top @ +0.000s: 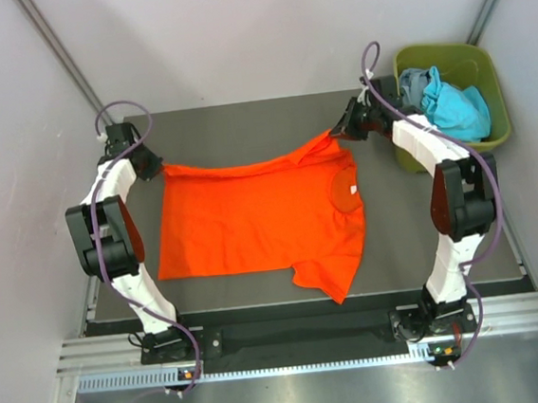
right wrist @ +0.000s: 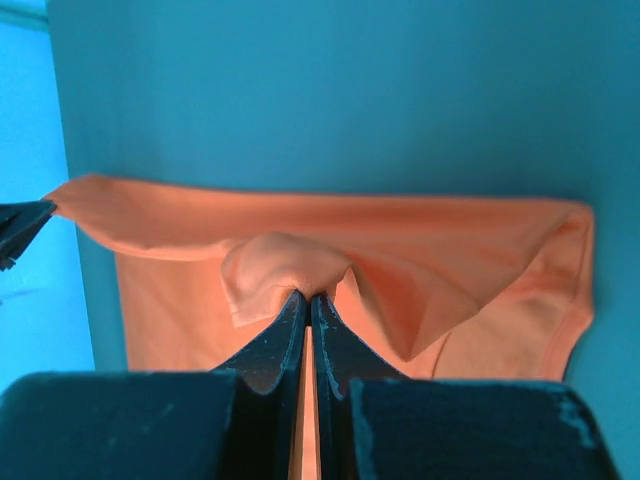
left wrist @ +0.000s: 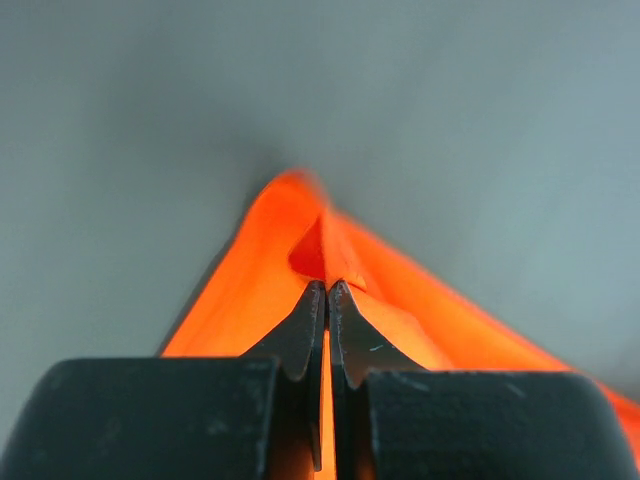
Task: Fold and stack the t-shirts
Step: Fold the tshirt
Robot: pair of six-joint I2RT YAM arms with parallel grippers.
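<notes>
Left gripper (left wrist: 327, 288) grips the orange t-shirt (top: 251, 217) at its far hem corner; right gripper (right wrist: 307, 297) clamps the far sleeve (cloth bunched there). The shirt lies spread on the dark table (top: 242, 118). Teal and grey t-shirts (top: 450, 103) sit in the green bin (top: 440, 49) alongside.

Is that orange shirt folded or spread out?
Spread out: the orange t-shirt lies open across the table, its far edge pinched by the left gripper and right gripper.
</notes>
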